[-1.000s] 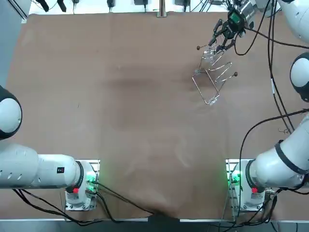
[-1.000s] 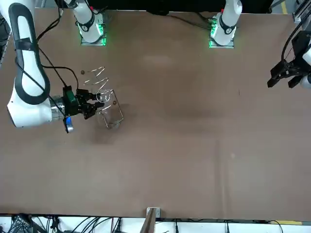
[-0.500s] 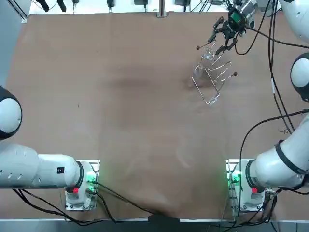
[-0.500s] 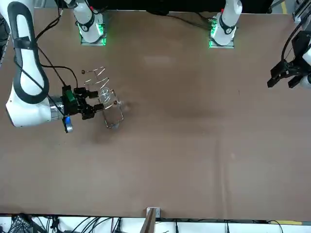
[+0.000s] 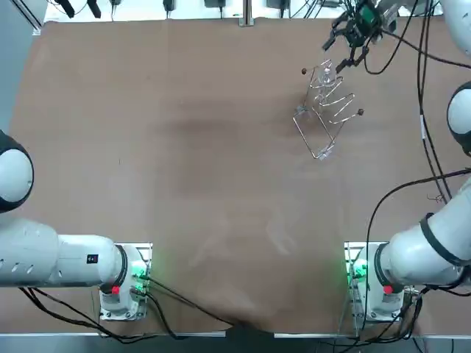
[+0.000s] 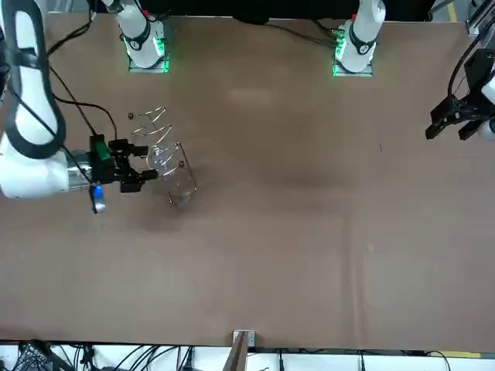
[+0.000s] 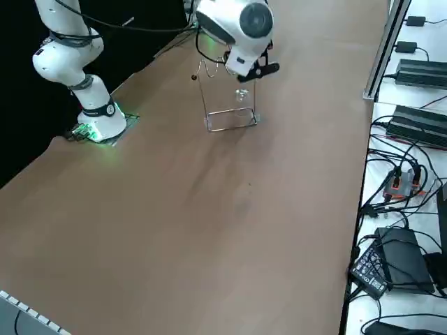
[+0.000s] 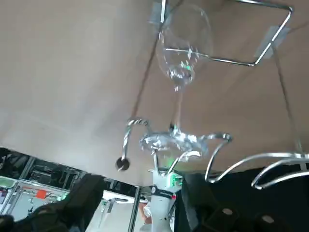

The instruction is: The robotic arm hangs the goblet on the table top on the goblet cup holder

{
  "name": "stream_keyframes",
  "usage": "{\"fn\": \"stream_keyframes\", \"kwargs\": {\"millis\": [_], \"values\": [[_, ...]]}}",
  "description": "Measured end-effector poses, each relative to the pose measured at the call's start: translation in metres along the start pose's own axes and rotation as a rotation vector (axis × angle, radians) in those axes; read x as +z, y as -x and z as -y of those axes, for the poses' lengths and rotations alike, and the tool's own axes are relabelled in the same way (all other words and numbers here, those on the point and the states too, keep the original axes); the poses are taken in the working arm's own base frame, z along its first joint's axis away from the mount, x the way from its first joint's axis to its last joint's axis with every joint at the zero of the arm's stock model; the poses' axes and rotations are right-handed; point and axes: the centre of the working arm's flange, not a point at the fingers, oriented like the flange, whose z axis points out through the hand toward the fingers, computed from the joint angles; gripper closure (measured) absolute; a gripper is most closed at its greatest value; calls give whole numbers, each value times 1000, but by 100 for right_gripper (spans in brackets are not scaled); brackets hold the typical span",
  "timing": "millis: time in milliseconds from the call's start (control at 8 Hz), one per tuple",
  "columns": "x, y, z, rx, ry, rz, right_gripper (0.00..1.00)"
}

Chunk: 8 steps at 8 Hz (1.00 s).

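The clear goblet (image 8: 183, 43) hangs bowl-down, its foot (image 8: 169, 141) caught in the wavy top rail of the wire cup holder (image 8: 251, 63). The holder (image 5: 324, 121) stands at the table's far right, with the goblet (image 5: 324, 76) at its far end. My right gripper (image 5: 346, 43) is open and empty just beyond the holder, apart from the glass. In the front view the gripper (image 6: 145, 162) sits beside the goblet (image 6: 161, 158) and holder (image 6: 176, 178). The side view shows the goblet (image 7: 242, 94) hanging inside the holder frame (image 7: 230, 120). The wrist view shows both fingers (image 8: 82, 203) spread wide.
The brown table (image 5: 184, 147) stretches to the left and near side of the holder. The table's far edge (image 5: 243, 20) lies close behind my gripper. Cables (image 5: 419, 88) trail along the right side. Power bricks and wires (image 7: 412, 70) lie off the table's edge.
My right gripper has let go of the goblet and backed away toward the far edge. The goblet now hangs on the holder by itself.
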Motion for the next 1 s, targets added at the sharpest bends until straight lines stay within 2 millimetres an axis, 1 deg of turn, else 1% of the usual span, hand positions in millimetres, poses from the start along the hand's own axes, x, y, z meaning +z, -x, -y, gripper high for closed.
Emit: {"fn": "stream_keyframes", "kwargs": {"millis": [250,500,750,875,1000], "values": [[-35,15,4,-59,-33,-59,0],[-67,28,10,-201,10,-199,0],[-108,40,19,-412,92,-412,0],[-125,42,20,-510,158,-508,0],[-137,40,18,-603,260,-596,0]]}}
